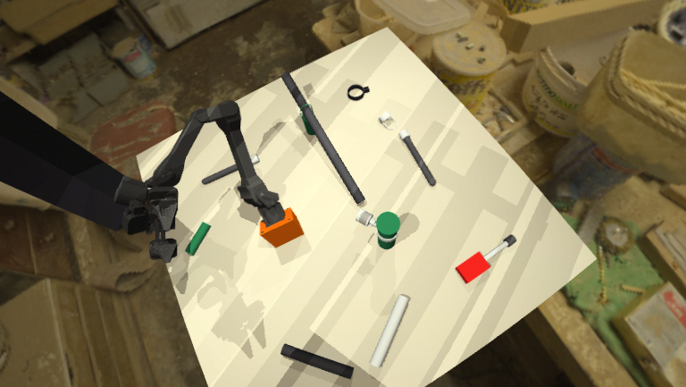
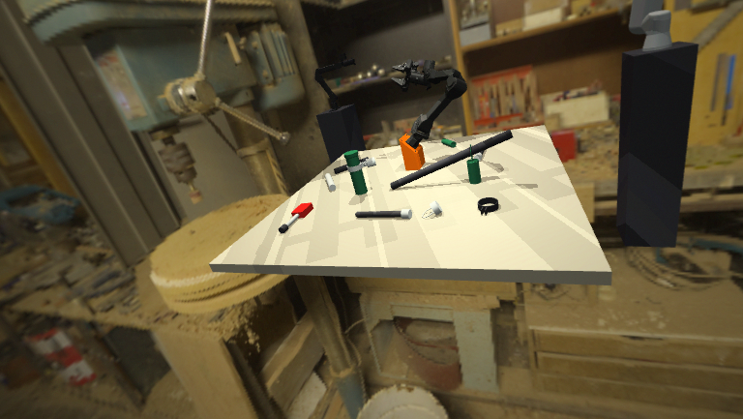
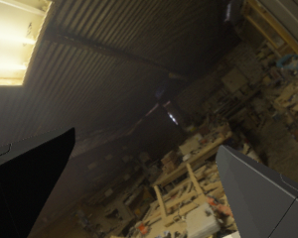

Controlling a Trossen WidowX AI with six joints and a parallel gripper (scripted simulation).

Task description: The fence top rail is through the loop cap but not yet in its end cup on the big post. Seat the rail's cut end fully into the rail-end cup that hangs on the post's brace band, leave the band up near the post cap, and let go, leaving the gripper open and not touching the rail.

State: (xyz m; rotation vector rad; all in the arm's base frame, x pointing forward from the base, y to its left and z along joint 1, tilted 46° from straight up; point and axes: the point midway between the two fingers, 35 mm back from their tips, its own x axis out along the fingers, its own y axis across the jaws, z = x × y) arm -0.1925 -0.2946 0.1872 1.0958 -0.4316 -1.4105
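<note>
The long dark rail (image 1: 330, 152) (image 2: 438, 164) passes through the wire loop on the short green post (image 1: 309, 126) (image 2: 473, 171) and slants. Its far end is raised; its other end is low, at or near the table, outside the cup. The pale rail-end cup (image 1: 363, 217) (image 2: 371, 162) hangs from the brace band (image 1: 387, 237) (image 2: 355, 167) on the big green post (image 1: 387, 247) (image 2: 358, 183), below the green cap. In the top view the rail's low end is close to the cup. My gripper (image 1: 164, 237) (image 2: 393, 73) is open and empty, high up and well away from the rail. The wrist view shows only its spread fingers and background.
My base is on an orange block (image 1: 283, 231) (image 2: 413, 157). Also on the table are a black ring clamp (image 1: 349, 95) (image 2: 488, 212), a white cap (image 1: 385, 117) (image 2: 435, 208), a red-ended tool (image 1: 472, 266) (image 2: 302, 209), a white tube (image 1: 389, 330) and several short rods.
</note>
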